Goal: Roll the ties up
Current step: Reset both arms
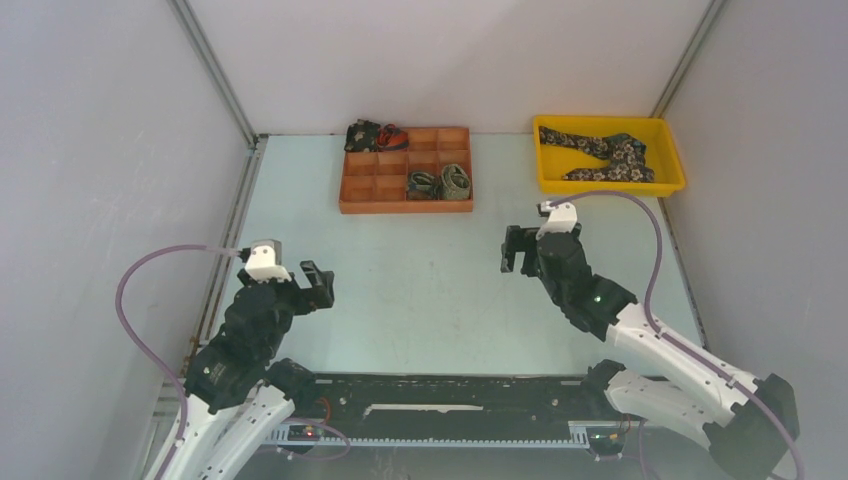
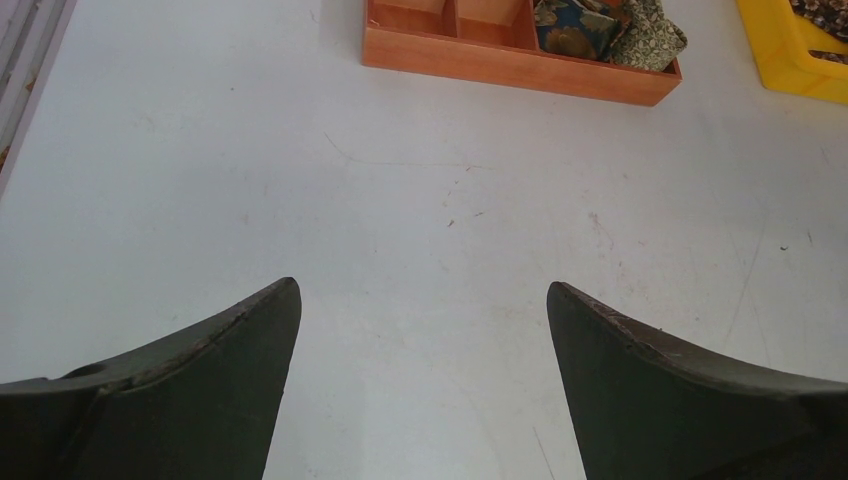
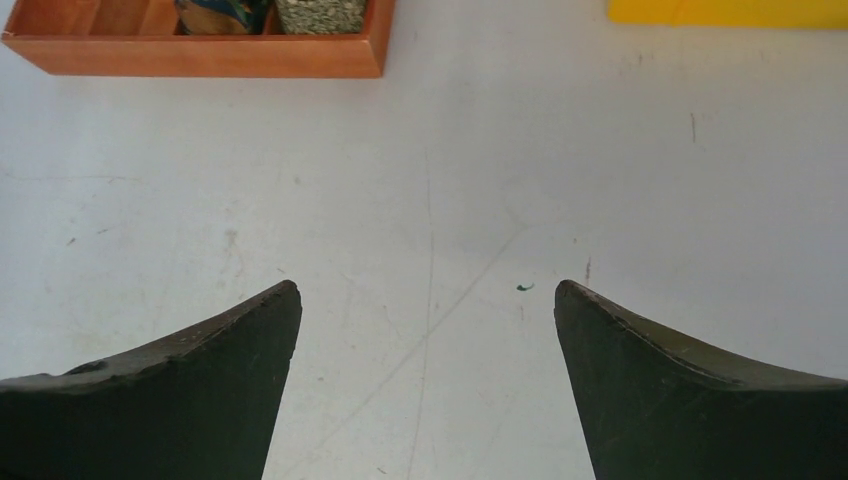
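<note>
From above, the left fingers [image 1: 320, 285] and the right fingers [image 1: 513, 250] hang over the pale desk [image 1: 430, 300], well apart from each other. Both pairs are spread wide with nothing between them. At the far side of the desk sits an orange divided box [image 1: 400, 208]. The rolled ties are in it: a dark floral roll [image 1: 372, 135] lies in the far left corner compartment and a red one in the compartment to its right. Two coils [image 1: 440, 183] lie side by side in the near right compartments. To the right of the box and apart from it, a yellow tray [image 1: 610, 188] holds the loose ties [image 1: 605, 150], dark and floral, lying unrolled across each other.

In the left wrist view, the left fingers [image 2: 200, 390] stand spread over bare desk [image 2: 420, 200] and hold nothing. The box [image 2: 520, 68] lies ahead. In its near right end are the two coils, one blue-floral [image 2: 575, 25] and one olive [image 2: 655, 40]. A corner of the yellow tray [image 2: 790, 55] shows at the upper right.

In the right wrist view, the right fingers [image 3: 690, 390] are likewise spread and hold nothing above the scuffed desk [image 3: 430, 180]. The box [image 3: 200, 55] is at the upper left and the edge of the yellow tray [image 3: 730, 10] is at the top right.
</note>
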